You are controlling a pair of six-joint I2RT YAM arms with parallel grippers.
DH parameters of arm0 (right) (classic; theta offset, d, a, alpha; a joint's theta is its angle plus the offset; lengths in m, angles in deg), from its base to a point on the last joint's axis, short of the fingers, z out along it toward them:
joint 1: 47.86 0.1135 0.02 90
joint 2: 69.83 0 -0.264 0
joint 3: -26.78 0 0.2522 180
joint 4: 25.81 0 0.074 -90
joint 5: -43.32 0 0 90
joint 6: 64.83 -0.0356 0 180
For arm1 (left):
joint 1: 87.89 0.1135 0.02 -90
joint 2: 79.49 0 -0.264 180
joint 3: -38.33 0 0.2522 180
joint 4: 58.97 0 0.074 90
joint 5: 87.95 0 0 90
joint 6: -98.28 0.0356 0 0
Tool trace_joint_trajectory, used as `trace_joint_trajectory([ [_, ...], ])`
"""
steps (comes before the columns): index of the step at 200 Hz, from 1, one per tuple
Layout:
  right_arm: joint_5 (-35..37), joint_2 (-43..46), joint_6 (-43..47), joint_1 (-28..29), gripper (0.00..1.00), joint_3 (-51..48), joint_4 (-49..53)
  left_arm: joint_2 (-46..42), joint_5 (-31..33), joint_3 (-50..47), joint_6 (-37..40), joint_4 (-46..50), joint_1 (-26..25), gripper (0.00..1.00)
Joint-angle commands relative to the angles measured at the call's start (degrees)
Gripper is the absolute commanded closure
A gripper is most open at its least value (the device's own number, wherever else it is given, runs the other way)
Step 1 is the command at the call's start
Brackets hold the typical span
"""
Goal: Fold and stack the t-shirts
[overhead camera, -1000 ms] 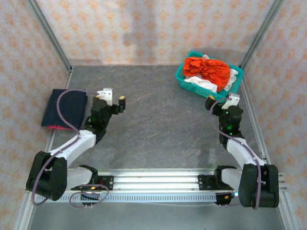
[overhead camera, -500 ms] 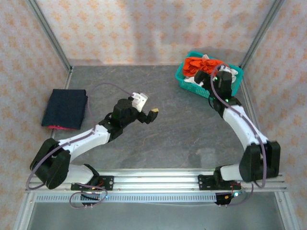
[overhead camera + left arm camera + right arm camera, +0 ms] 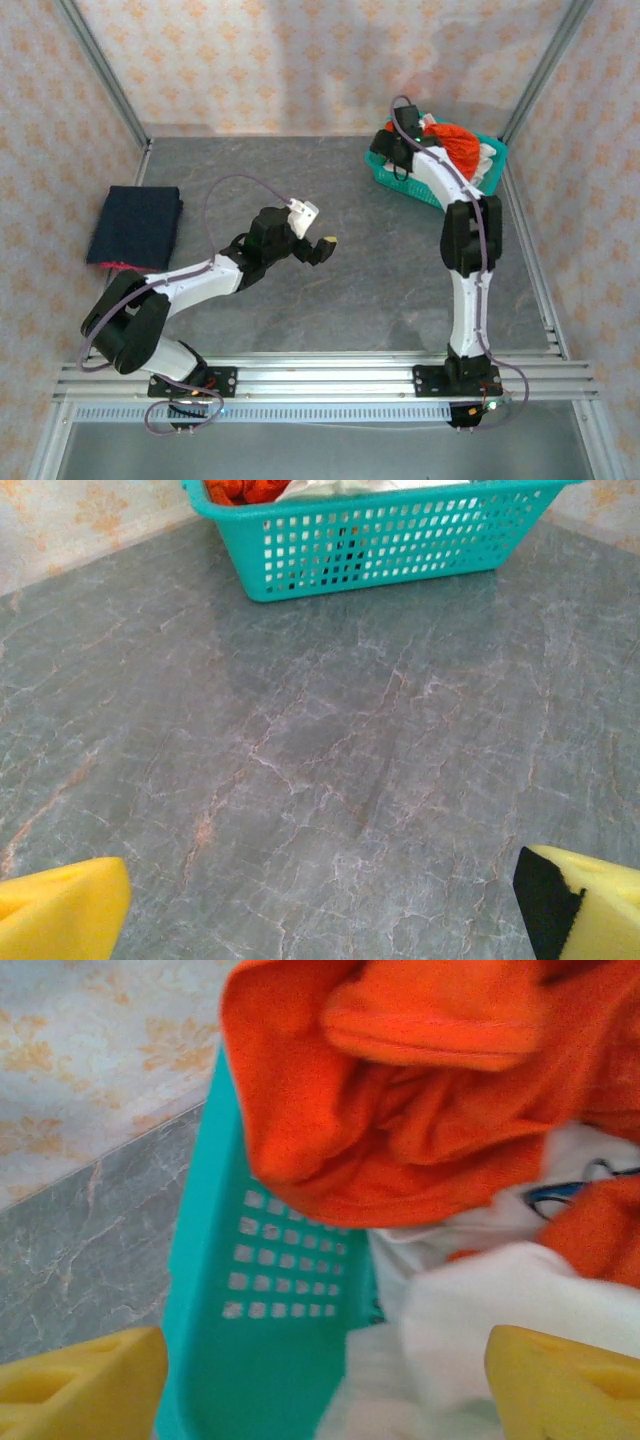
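A bright orange-red t-shirt (image 3: 458,141) lies crumpled on top of the pile in the teal basket (image 3: 436,191) at the back right. My right gripper (image 3: 393,148) hangs over the basket's left end. In the right wrist view it (image 3: 325,1390) is open, its yellow fingertips (image 3: 80,1385) straddling the basket wall (image 3: 270,1360) and a white cloth (image 3: 480,1330), with the orange-red t-shirt (image 3: 420,1090) just beyond. A dark navy t-shirt (image 3: 137,225) lies folded at the left edge. My left gripper (image 3: 318,228) is open over bare table, nothing between its fingers (image 3: 60,915).
The grey marbled table (image 3: 330,300) spreads between the arms. In the left wrist view the basket (image 3: 380,540) stands ahead across open tabletop. Metal frame posts (image 3: 100,70) and patterned walls close in the sides and back.
The right arm has reached from just in front of the basket to the basket's left end, its jaws narrowing slightly. The left arm has swung from beside the navy t-shirt toward the table's middle.
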Motion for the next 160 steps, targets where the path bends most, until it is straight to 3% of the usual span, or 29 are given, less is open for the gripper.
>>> trace_joint_trajectory([
  [1,1.1,-6.0,1.4,1.0,0.22,11.0,11.6,1.0,-0.9,1.0,-1.0,-2.1,-0.4,0.0],
  [26,1.2,-13.7,2.1,1.1,0.27,23.9,18.2,1.6,-1.0,0.9,-1.2,-2.3,-0.4,0.0],
  [48,1.5,-17.4,2.8,1.1,0.31,29.5,20.3,2.0,-1.0,0.9,-1.2,-2.1,-0.5,0.0],
  [116,-1.3,-18.2,8.8,0.7,0.47,31.1,21.7,2.9,-1.0,0.9,-1.3,-2.3,-0.5,0.0],
  [160,-4.4,-16.7,14.4,-2.4,0.58,31.3,28.1,2.9,-0.8,0.4,-1.0,-2.1,-0.5,0.0],
])
